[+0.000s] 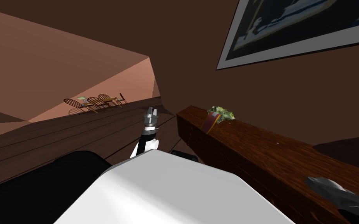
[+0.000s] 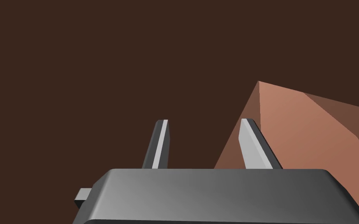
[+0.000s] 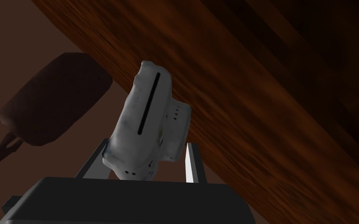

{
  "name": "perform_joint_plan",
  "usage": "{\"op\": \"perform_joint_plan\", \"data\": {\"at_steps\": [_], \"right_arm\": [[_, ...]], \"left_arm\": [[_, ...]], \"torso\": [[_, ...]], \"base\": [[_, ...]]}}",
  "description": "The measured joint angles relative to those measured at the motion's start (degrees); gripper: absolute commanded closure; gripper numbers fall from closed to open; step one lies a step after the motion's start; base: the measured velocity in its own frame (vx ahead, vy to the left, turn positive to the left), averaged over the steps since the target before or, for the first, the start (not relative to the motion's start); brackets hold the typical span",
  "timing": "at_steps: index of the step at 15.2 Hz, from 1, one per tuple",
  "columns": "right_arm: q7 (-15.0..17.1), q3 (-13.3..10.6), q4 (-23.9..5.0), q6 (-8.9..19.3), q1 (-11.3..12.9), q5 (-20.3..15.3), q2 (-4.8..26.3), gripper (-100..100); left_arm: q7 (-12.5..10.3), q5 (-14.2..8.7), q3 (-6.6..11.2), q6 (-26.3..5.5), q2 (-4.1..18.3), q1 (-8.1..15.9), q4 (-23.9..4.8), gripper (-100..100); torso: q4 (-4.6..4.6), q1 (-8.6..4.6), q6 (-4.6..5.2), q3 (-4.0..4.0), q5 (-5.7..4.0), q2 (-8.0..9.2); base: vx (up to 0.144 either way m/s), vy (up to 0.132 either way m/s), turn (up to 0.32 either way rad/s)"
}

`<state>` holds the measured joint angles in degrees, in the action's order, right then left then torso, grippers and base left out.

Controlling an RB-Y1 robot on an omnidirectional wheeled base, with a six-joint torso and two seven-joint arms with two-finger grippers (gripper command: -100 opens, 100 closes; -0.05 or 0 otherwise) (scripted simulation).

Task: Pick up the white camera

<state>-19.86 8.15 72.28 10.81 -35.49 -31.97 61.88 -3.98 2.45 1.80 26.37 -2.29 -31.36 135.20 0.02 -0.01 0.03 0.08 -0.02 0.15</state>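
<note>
Over the near right end of the long wooden cabinet (image 3: 276, 116), the right gripper (image 3: 147, 142) has its two fingers open wide on either side of the white camera (image 3: 147, 112). The camera stands tilted between them with its dark slot facing the lens. Whether it touches the cabinet top I cannot tell. Beyond the cabinet's edge lies a dark brown rounded shadow on the wall. Farther left, the left gripper (image 1: 150, 112) points away over the plank floor (image 1: 58, 136), its fingers (image 2: 161, 144) parted and holding nothing. At the cabinet's far end stands a green plant (image 1: 221, 113).
</note>
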Motion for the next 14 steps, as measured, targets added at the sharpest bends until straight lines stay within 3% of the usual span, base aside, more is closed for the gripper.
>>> {"op": "perform_joint_plan", "data": {"at_steps": [14], "right_arm": [[-6.78, 7.77, 13.71, 0.89, -11.72, 2.04, -4.17, 100]], "left_arm": [[0.0, 0.0, 0.0, 0.0, 0.0, -0.01, 0.0, 0]], "torso": [[-0.03, 0.11, 0.0, -0.1, 0.1, -0.19]], "base": [[0.064, -0.003, -0.071]]}}
